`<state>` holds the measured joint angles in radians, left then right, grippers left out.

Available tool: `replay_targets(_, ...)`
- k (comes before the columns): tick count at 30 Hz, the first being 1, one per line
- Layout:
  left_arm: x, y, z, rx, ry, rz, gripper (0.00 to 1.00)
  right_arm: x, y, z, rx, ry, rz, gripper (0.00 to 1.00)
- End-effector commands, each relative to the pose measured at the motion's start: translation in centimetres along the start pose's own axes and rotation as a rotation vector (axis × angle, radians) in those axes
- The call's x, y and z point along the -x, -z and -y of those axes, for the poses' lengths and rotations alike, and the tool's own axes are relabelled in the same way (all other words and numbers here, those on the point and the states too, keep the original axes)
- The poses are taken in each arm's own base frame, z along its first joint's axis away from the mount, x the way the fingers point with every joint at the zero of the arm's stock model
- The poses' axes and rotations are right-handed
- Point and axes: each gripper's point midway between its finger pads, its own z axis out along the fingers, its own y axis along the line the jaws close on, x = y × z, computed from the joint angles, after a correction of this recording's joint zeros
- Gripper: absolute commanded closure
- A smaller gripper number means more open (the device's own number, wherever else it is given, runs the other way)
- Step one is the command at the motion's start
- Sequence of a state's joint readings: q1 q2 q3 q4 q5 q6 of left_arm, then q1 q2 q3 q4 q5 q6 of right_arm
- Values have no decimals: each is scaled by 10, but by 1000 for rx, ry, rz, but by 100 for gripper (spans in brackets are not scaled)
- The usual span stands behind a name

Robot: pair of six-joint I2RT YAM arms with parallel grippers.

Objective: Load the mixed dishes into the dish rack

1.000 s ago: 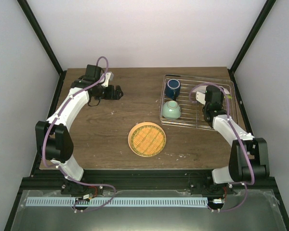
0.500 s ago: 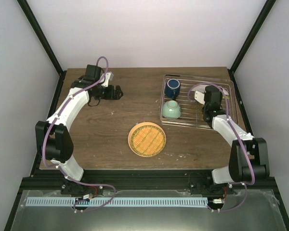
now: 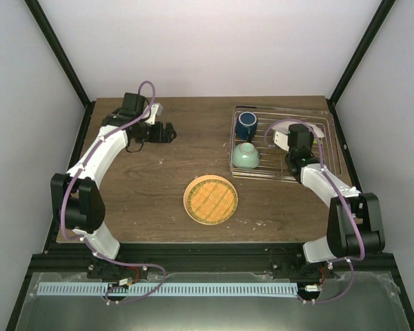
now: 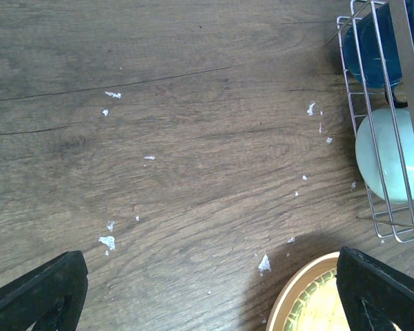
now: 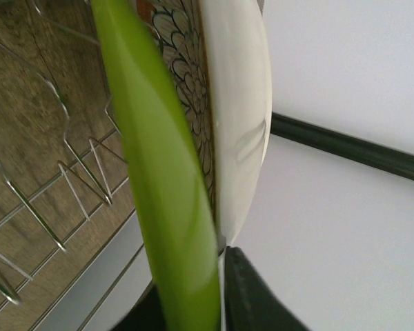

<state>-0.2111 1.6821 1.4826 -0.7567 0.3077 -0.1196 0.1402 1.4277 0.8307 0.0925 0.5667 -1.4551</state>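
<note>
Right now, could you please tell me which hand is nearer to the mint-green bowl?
Right. The right hand is over the dish rack, just right of the bowl sitting in it; the left hand hovers above the table, farther off to the left.

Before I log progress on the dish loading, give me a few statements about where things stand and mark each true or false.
1. The dark blue mug sits in the dish rack. True.
2. The orange woven plate is already in the rack. False: it lies flat on the table, outside the rack.
3. The left gripper is open and holds nothing. True.
4. The mint-green bowl rests on the table beside the left arm. False: it is in the rack, next to the mug.
5. In the right wrist view, a green plate and a flower-pattern plate stand on edge, side by side. True.
</note>
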Motion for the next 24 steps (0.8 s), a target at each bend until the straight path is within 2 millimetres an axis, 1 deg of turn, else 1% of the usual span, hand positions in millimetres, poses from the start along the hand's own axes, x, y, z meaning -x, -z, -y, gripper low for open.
replay_targets(1, -3, -3, -1, -2, -1, -10, 0, 12, 0, 5, -18, -8, 39, 77)
replay_targets(3, -2, -3, -1, -3, -2, -7, 0, 11, 0, 5, -20, -10, 36, 65)
replay_targets(4, -2, -3, -1, -3, -1, -8, 0, 11, 0, 6, -23, -10, 32, 57)
replay_targets(5, -2, -3, -1, -4, -2, -8, 0, 10, 0, 6, -26, -10, 29, 52)
replay_targets(7, -1, -2, -1, -5, -2, -6, 0, 10, -1, 7, -28, -10, 24, 45)
replay_targets(14, -2, -3, 0, -10, -1, -10, 0, 6, -3, 18, -68, -20, -2, 29)
replay_targets(18, -2, -2, 1, -10, -1, -8, 0, 5, 0, 28, -87, -39, 0, 25)
replay_targets(21, -2, -2, 0, -10, -1, -8, 0, 8, 8, 38, -94, -87, 31, 19)
replay_targets(24, -1, -2, 0, -6, -3, -6, 0, 18, 21, 44, -74, -147, 105, 14)
